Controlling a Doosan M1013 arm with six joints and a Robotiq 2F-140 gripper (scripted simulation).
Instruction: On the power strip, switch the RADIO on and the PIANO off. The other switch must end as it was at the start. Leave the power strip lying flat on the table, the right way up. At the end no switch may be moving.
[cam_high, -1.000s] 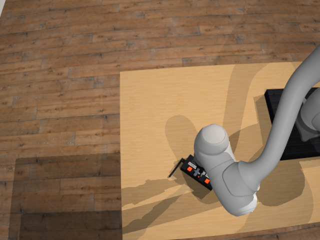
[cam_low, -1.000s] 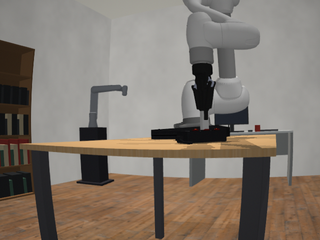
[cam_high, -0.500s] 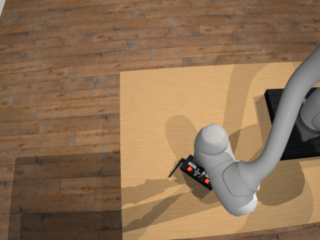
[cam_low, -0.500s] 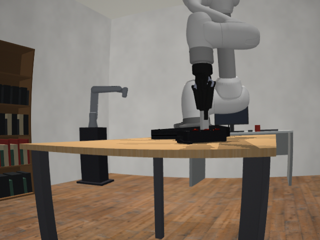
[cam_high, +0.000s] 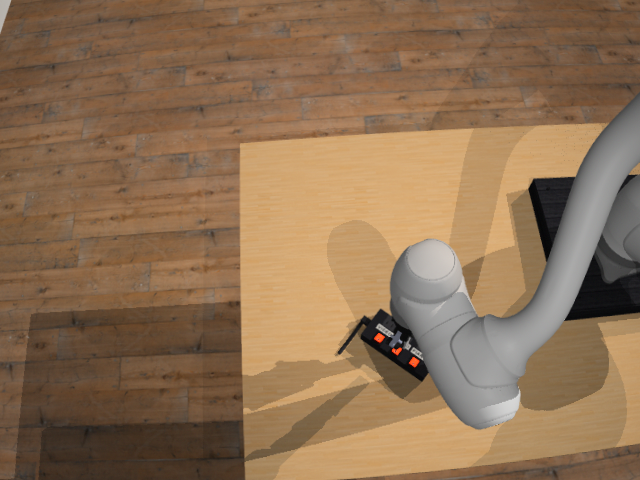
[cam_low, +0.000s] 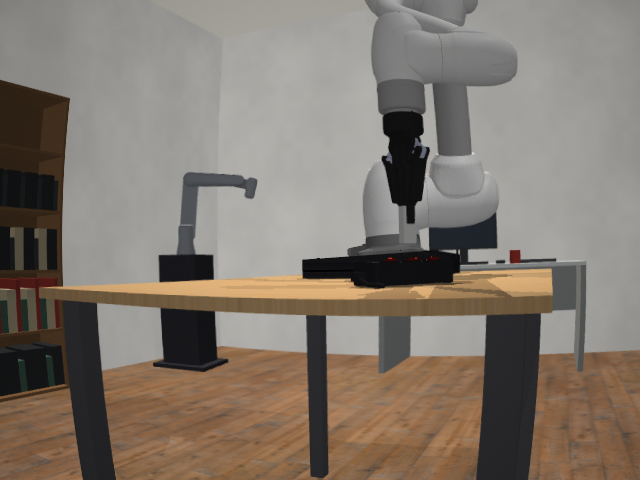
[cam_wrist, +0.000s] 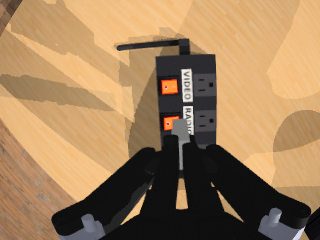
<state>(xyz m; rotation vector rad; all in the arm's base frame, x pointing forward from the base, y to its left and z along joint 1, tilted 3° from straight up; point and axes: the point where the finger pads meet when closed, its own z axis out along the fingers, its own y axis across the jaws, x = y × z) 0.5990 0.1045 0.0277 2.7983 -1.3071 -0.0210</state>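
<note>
Where the clenched, empty gripper (cam_wrist: 180, 135) points down, power strip (cam_wrist: 204, 103) directly beneath, fingertips over its middle switch (cam_wrist: 171, 122).

From my station I see a light wooden table (cam_low: 217, 297) on dark legs, standing on a brown plank floor (cam_high: 118, 155). A black mat (cam_high: 547, 206) lies on the table's far right part in the top view. In the exterior view a brown bookshelf (cam_low: 61, 129) stands at the left wall, holding dark, pale and red books. A second, grey arm (cam_low: 206, 180) rises from a black pedestal (cam_low: 187, 310) near the corner. Behind the table I see a grey desk (cam_low: 568, 266) carrying a dark monitor (cam_low: 465, 238) and a small red cup (cam_low: 514, 256). The walls are plain grey.
</note>
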